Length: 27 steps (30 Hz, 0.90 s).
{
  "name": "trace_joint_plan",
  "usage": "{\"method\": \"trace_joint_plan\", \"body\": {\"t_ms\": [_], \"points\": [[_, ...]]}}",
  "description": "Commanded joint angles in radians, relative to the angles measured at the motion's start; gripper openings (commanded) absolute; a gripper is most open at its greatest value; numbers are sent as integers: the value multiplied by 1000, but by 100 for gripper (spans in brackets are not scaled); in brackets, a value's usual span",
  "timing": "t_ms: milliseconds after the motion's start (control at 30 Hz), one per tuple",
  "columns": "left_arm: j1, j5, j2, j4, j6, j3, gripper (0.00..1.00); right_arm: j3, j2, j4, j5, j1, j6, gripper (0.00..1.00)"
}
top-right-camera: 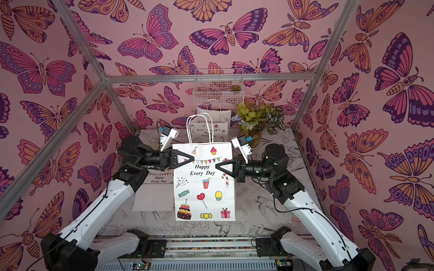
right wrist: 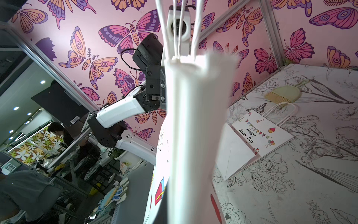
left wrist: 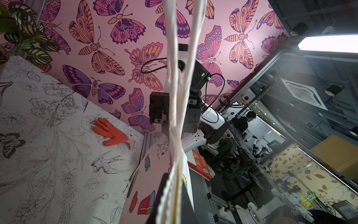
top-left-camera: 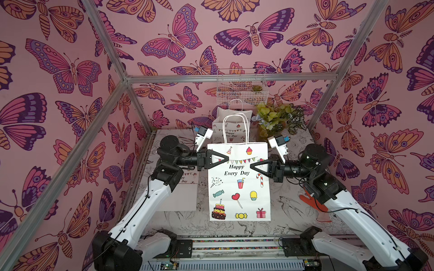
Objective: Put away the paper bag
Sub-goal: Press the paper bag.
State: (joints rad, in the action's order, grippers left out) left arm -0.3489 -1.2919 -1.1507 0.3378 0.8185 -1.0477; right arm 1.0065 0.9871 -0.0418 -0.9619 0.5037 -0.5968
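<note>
So the white printed paper bag (top-left-camera: 238,185) ("Happy Every Day" on the front) is up in the middle of the floral-print desk (top-left-camera: 288,211), front facing both top views, handles pointing up. The left gripper (top-left-camera: 227,159) has its jaws pinched tight on the bag's left edge near the top. The right gripper (top-left-camera: 251,166) is clamped on the right edge at about the same height. The bag's bottom hangs clear off the desk.

Stuff around it: right behind, on the far side, stands a second white paper bag (top-left-camera: 231,132) with the same print. It sits between the held one and the white wire basket (top-left-camera: 234,93) hung on the far wall. Just right of that second bag is a potted plant with green and striped leaves (top-left-camera: 278,118). A third white bag lies flat (top-left-camera: 179,194) on the desk to the left, partly under the left arm. An orange rubber glove (top-left-camera: 306,199) lies on the right, partly hidden by the right arm. The right wrist view also shows a small pale green hand brush (right wrist: 282,94) on the desk near the flat bag.
</note>
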Motion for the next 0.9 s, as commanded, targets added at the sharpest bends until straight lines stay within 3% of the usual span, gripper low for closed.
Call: {"method": "trace_joint_plan", "body": {"t_ms": [0,67,167,267,433,567,867], "points": [[11,-46,25,-18,2,0,0,9,-12,-7,-20,-7,-1,0],[9,-46,19,-19,2,-1,3,2,-24,-4,-19,-7,4,0],[2,-53,11,-19,0,6,37,-8,-43,8,1,-7,12,0],[-5,-70,18,-20,-9,31,51,11,-53,64,9,-10,49,0],[-13,-80,65,-20,-25,88,52,20,-48,68,4,-13,47,0],[-15,-62,119,-39,-45,119,46,23,-34,69,-3,-16,41,0],[-16,84,214,-168,-178,169,40,52,23,25,-16,-23,-10,0]]}}
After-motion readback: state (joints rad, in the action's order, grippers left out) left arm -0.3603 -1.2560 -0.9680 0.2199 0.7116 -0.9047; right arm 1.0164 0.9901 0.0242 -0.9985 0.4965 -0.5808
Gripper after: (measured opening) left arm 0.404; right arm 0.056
